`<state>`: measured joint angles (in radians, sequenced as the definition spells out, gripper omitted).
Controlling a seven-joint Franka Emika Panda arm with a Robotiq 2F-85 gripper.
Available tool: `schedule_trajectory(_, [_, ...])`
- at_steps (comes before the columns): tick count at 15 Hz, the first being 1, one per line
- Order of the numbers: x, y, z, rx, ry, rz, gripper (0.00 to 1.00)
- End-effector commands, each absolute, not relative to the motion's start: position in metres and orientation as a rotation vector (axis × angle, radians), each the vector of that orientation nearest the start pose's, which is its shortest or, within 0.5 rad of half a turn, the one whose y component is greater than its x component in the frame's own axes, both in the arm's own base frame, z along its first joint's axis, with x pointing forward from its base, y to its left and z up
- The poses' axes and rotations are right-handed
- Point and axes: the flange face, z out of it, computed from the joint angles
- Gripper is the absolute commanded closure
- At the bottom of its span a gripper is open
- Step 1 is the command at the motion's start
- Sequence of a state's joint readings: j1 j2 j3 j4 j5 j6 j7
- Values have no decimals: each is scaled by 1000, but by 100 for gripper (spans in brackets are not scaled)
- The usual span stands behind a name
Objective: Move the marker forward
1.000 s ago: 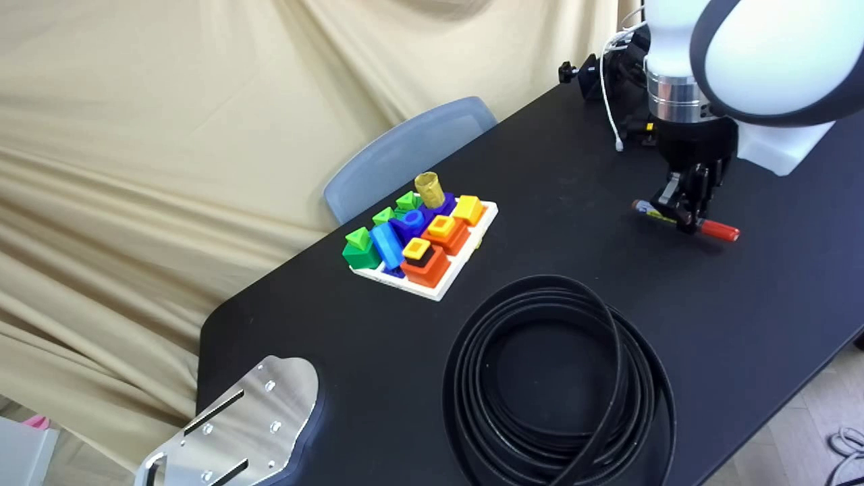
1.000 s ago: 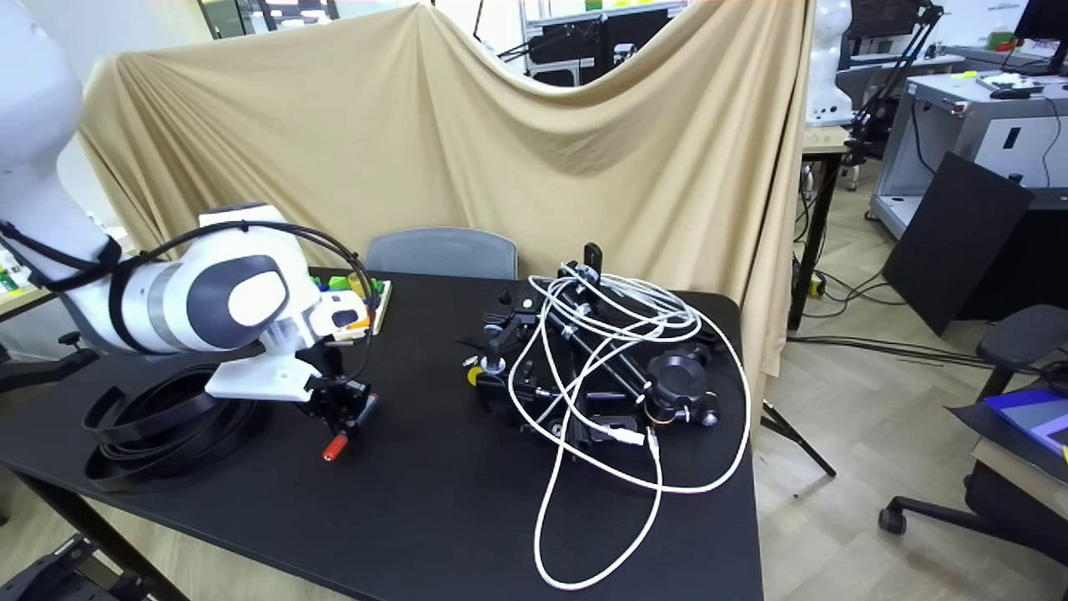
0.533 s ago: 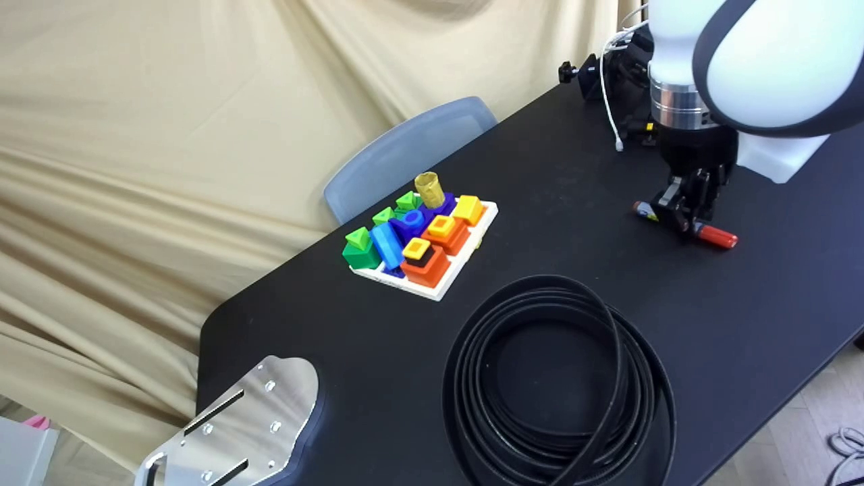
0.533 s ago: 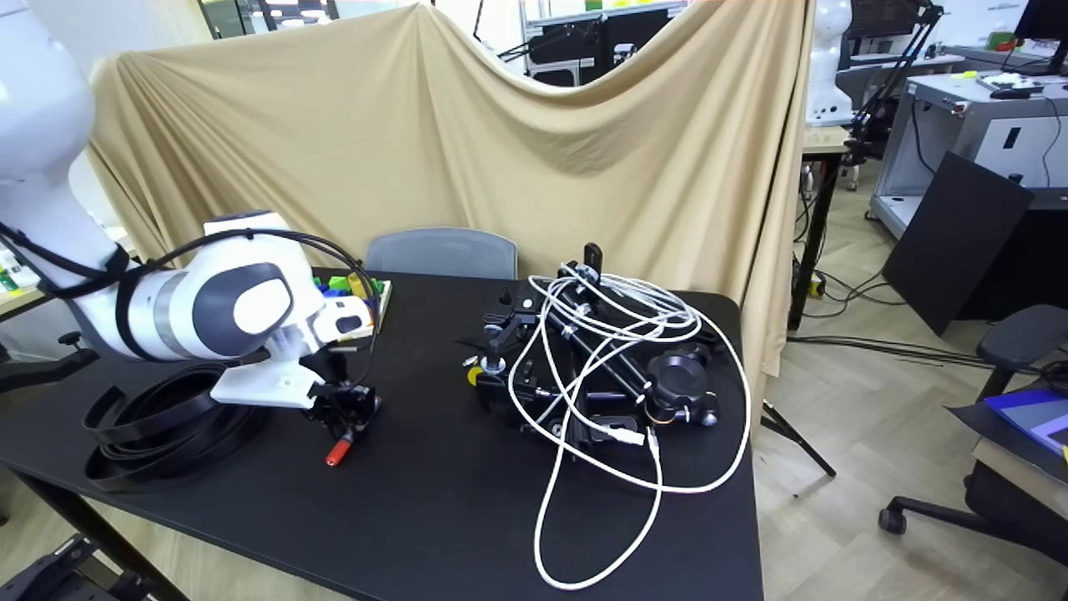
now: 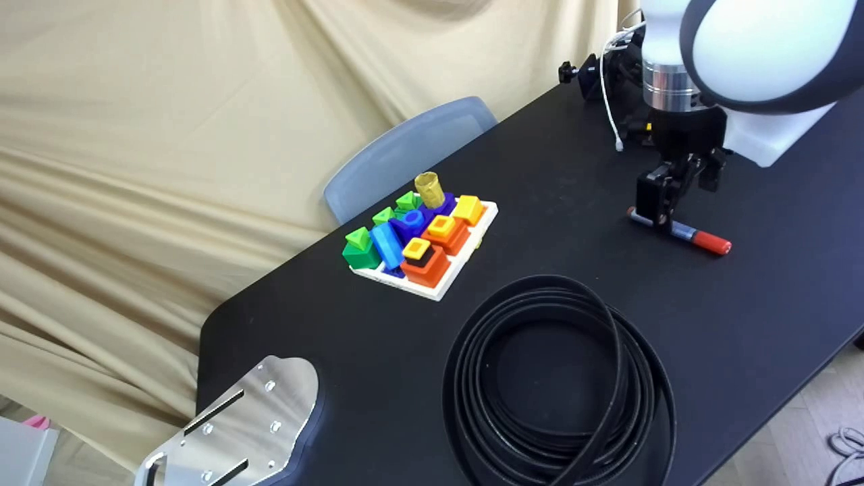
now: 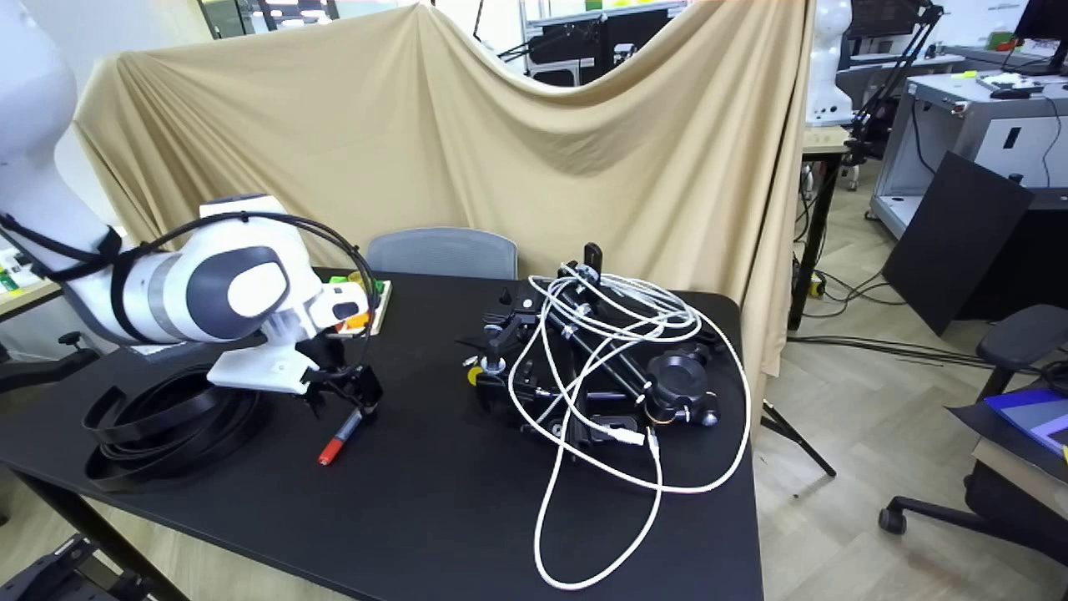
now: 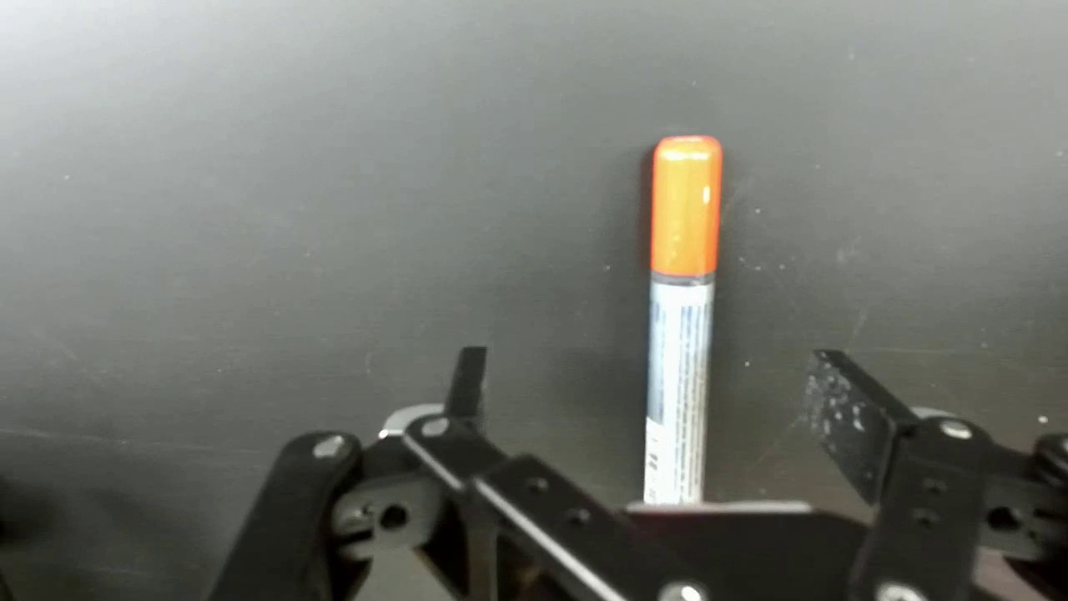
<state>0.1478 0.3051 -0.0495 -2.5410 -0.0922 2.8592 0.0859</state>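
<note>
The marker [image 7: 680, 334], white-bodied with a red-orange cap, lies on the black table. In the wrist view its cap points up the picture and its lower end is hidden behind the gripper's base. My gripper [image 7: 649, 371] stands open above it, one finger on each side and a gap between each pad and the marker. In an exterior view the marker [image 5: 683, 231] shows below the gripper [image 5: 683, 202], whose near finger covers part of the barrel. The red cap [image 6: 331, 452] sticks out from under the fingers in an exterior view.
A coil of flat black strip [image 5: 466, 378] lies on the table, with a shape-sorter board [image 5: 439, 291] of coloured blocks farther back. A metal plate [image 5: 270, 412] sits at one corner. Black clamp gear with white cables [image 6: 601, 359] covers another stretch of table.
The gripper was closed on the marker a second ago. It came down a little, then let go, its fingers spreading, and rose slightly. The marker now rests on the table.
</note>
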Motion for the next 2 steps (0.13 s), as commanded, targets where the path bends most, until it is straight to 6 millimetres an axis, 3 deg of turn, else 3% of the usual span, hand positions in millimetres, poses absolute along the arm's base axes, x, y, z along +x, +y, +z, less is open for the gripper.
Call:
schedule_trajectory(1, [457, 49, 187, -3178, -75, 3, 0])
schedule_trajectory(2, [459, 49, 192, -3168, -63, 31, 0])
